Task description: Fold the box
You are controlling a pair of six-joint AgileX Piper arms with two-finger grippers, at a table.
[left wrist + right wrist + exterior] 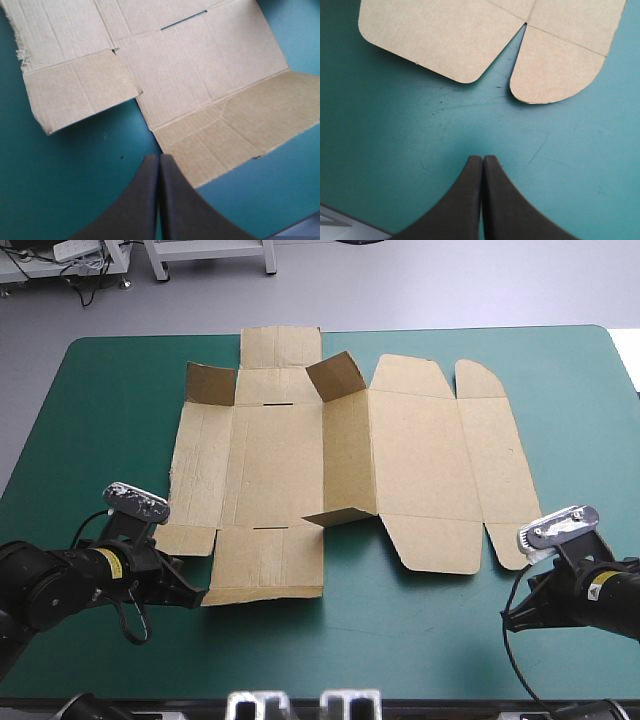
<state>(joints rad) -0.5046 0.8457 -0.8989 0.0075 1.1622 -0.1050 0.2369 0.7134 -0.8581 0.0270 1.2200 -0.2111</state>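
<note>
Plainly, the brown box (pixel 300 455) is a cut sheet spread mostly flat on the table's teal-green cover (pixel 110 410). It lies across the middle and reaches toward the far edge, well apart from the left and right edges. Three small flaps stand up off it: one at the far left corner (pixel 211 385), one at the far end of the narrow middle panel (pixel 335 375), and one at that panel's near end (pixel 340 517). The wide lid panel (pixel 415 445) on the right lies flat. Two thin slots are cut into the board, one toward the far side (pixel 266 402) and one toward the near side (pixel 266 528). The left gripper (pixel 159 161) sits at the sheet's near left corner with its black fingers pressed together into one point, holding nothing. Its tip is right at the edge of the near flap (pixel 235 130), and the smaller side flap (pixel 80 85) is just beside that; whether the tip touches the board cannot be told. The right gripper (pixel 482 160) sits off the near right corner, its fingers likewise together and empty. Only bare, finely scratched cover lies between its tip and the lid's two rounded tabs, the broad one (pixel 435 35) and the smaller one (pixel 560 65).
</note>
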